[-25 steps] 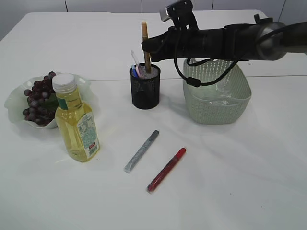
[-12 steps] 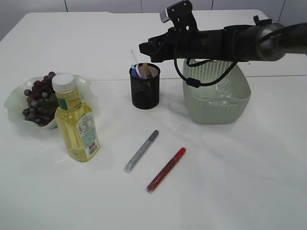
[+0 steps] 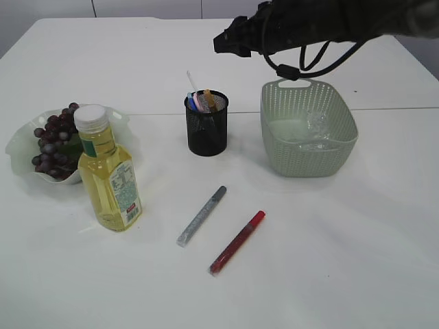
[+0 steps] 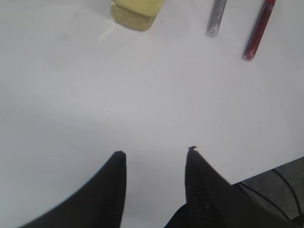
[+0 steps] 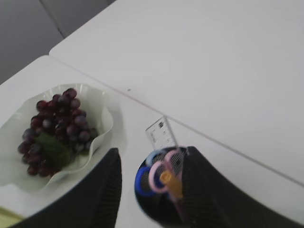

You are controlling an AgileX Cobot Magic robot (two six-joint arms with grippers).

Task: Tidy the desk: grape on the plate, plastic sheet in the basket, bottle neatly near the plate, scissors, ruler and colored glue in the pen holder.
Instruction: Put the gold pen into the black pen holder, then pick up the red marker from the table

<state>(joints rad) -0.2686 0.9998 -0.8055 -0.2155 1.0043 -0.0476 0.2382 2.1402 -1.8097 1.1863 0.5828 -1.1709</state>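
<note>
My right fingers (image 5: 149, 190) are hovering apart and empty above the pen holder (image 3: 206, 127); left fingers (image 4: 154, 159) likewise parted. Silver glue (image 3: 201, 216) and red glue (image 3: 237, 242) are lying below; careless descending risks toppling the holder.

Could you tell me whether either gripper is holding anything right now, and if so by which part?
Nothing is held. The right gripper is open above the pen holder; the left gripper is open over bare table.

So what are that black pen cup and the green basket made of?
The pen cup looks like black metal mesh: fine see-through grid, matte. The basket seems moulded plastic, pale green, with a woven-look perforated wall and slight sheen.
</note>
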